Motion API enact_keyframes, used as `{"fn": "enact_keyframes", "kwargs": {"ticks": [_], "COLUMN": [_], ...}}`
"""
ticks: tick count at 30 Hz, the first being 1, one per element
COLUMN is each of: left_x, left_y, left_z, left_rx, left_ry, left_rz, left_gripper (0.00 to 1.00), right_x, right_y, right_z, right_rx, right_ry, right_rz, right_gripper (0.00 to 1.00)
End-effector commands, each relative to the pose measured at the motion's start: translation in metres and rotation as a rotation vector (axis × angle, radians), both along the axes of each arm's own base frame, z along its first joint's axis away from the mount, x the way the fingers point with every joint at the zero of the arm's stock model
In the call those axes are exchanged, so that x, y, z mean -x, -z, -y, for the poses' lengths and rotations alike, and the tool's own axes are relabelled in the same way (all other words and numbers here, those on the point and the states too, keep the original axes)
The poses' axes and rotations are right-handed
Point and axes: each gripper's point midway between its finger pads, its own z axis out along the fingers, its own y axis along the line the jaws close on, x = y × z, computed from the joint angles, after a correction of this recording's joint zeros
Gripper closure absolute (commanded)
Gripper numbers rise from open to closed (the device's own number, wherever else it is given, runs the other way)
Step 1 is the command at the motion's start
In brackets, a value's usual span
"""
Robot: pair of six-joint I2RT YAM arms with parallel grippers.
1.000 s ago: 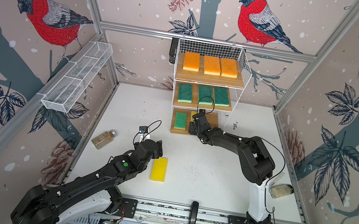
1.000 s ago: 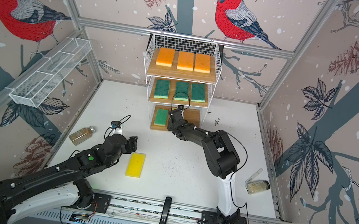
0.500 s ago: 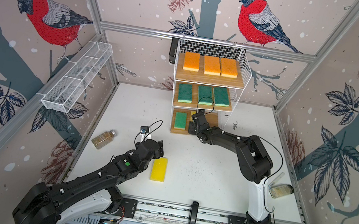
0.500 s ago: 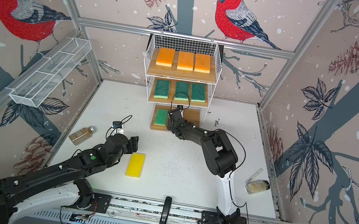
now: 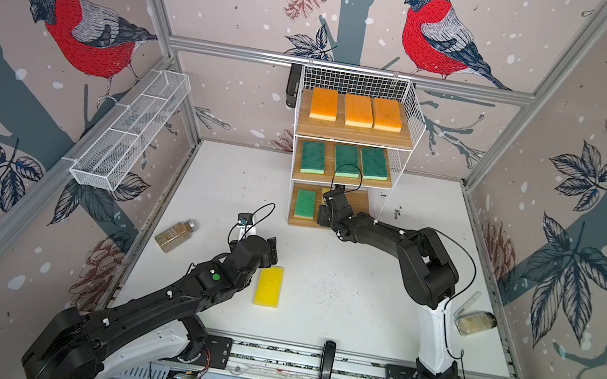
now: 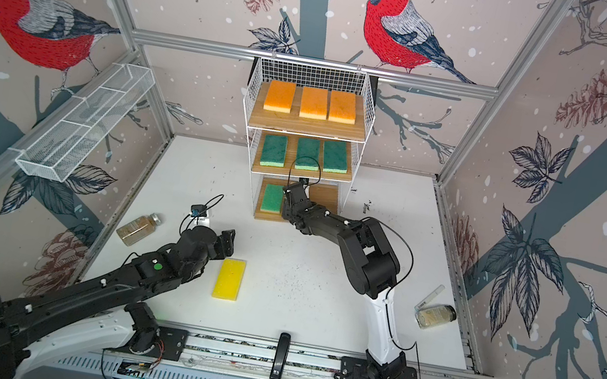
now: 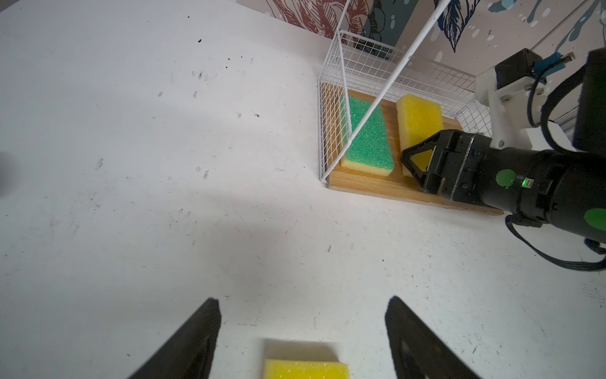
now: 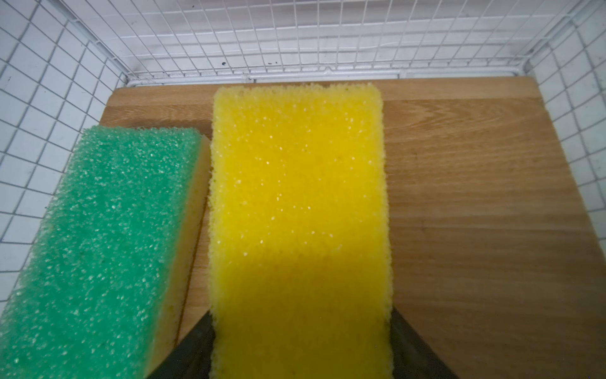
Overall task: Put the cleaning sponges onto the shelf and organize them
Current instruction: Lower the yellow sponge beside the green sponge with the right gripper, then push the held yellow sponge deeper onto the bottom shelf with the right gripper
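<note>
Right wrist view: R claw (image 8: 300, 318) brackets yellow sponge (image 8: 298, 197) on shelf's (image 8: 459, 197) bottom board, beside green one (image 8: 108, 246); pinching or not, we can't tell. L claw (image 7: 303, 298) spread over 2nd yellow (image 7: 305, 369) on table (image 7: 164, 164). Soft, light, squashy: we'd take long edges mid-length.

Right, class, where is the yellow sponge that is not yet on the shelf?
In both top views the yellow sponge lies flat on the white table, left of centre, just right of the left claw, in front of the shelf.
</note>
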Motion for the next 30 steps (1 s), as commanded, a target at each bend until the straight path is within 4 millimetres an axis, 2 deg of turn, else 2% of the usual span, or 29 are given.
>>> {"fn": "enact_keyframes", "kwargs": {"ticks": [1, 11, 18, 30], "left_x": [-0.001, -0.002, -0.002, -0.001], "left_y": [-0.002, -0.001, -0.002, -0.006], "left_z": [0.002, 0.004, 0.004, 0.004], "left_rx": [0.013, 0.014, 0.016, 0.031], "left_ry": [0.006, 0.011, 0.013, 0.013], "left_rz": [0.010, 0.007, 0.003, 0.010], "left_gripper": [0.20, 0.20, 0.20, 0.20], "right_x": [-0.001, -0.002, -0.002, 0.008], "right_y": [0.004, 0.005, 0.003, 0.005], "right_z": [0.006, 0.009, 0.005, -0.002], "right_rx": [0.027, 0.039, 0.024, 0.019], "right_ry": [0.016, 0.031, 0.017, -0.005], "right_rz": [-0.012, -0.027, -0.031, -0.047], "right_gripper": [0.30, 0.28, 0.28, 0.29]}}
